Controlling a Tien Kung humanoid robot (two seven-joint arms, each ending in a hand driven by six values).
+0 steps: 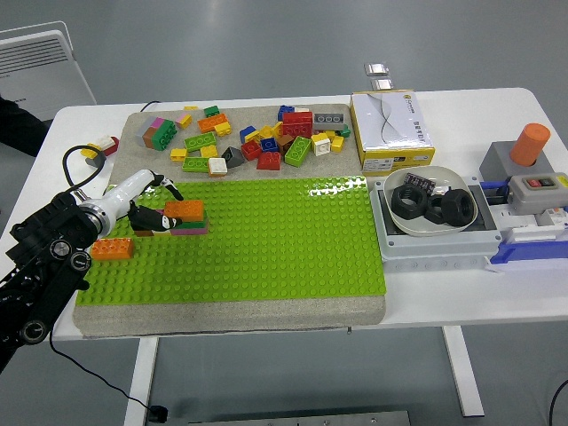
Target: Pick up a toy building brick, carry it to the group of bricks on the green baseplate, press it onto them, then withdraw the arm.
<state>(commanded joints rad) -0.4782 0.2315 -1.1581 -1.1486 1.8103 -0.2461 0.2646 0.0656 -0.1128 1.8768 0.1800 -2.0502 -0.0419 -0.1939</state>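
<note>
reaching in from the left edge, left hand [146,206] low over the green baseplate [266,240], fingers [158,218] open round the near end of the orange brick [185,210] and not gripping it. sitting on top of a small stack [182,228] of darker bricks, pink layer lowest, at the left part of the baseplate. lying alone on the studs nearer the front-left corner, a second orange brick [113,249], apart from the stack. scattered on the tan mat behind the baseplate, a heap of loose bricks [257,142] in red, yellow, green, blue. standing to the right of that heap, a yellow-and-white box [390,129]. holding black rings, a white bowl [432,202] right of the baseplate.
</note>
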